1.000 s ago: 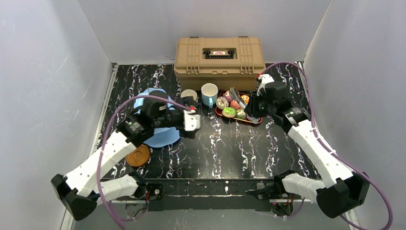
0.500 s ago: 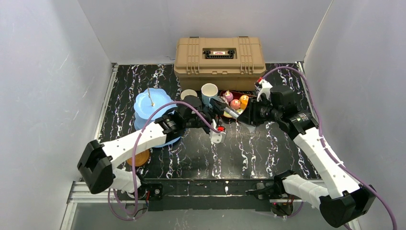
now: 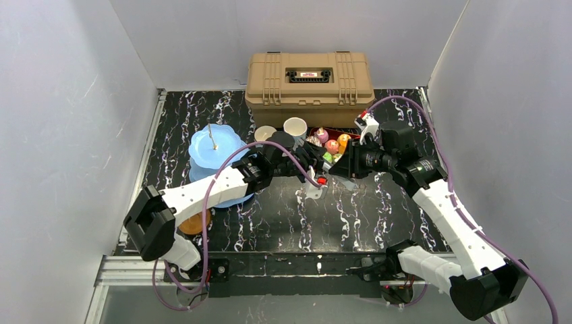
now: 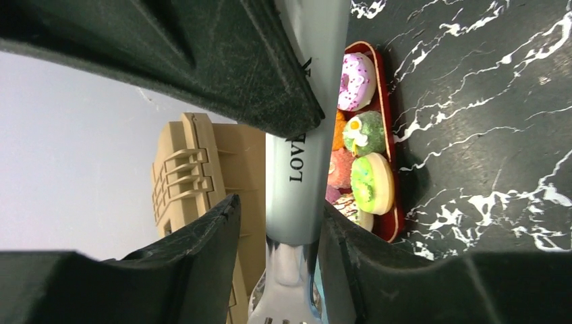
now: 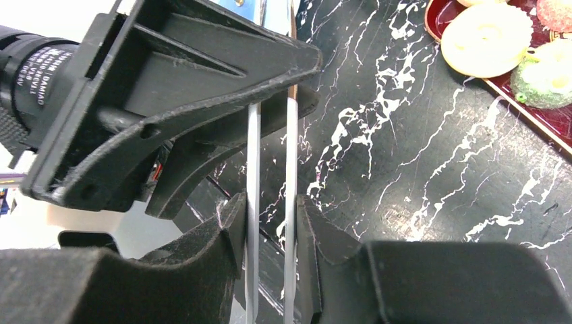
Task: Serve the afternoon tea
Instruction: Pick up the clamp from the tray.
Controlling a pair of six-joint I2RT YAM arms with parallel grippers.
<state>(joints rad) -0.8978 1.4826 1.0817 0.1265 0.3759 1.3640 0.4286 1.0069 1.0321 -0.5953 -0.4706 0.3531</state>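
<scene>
Early stage by the look of it: nothing served yet. Cake stand (image 3: pixel 202 148) at left centre of the top view, glossy light-blue plastic, scalloped tiers on a thin metal rod, visible tiers bare. Donuts (image 4: pixel 372 183) and little cakes all in the dark-red tray (image 4: pixel 398 214) at upper centre, just in front of the tan ribbed toolbox (image 3: pixel 309 77); frosted, sprinkled, sugary-looking tops in pink, green and orange. White mug (image 3: pixel 265 133) and blue mug (image 3: pixel 295 127) side by side between stand and tray, smooth finish, no saucer seen under either. One round brown saucer (image 3: pixel 189 224) at lower left, partly under the left arm, well apart from the mugs. Tongs (image 4: pixel 293 175) at frame centre between the two grippers, over the black white-veined table (image 3: pixel 378 202): flat brushed-metal strips, lettering on the handle, a springy pair of blades. Right gripper (image 5: pixel 270 201) clamped on both blades, a slit left between them. Left gripper (image 4: pixel 280 206) narrowed around the handle, one finger against its edge, a sliver of gap at the other; firm hold or not, cannot tell. Reads as a tongs handover. Left to do: every treat onto the stand, mugs onto saucers.
</scene>
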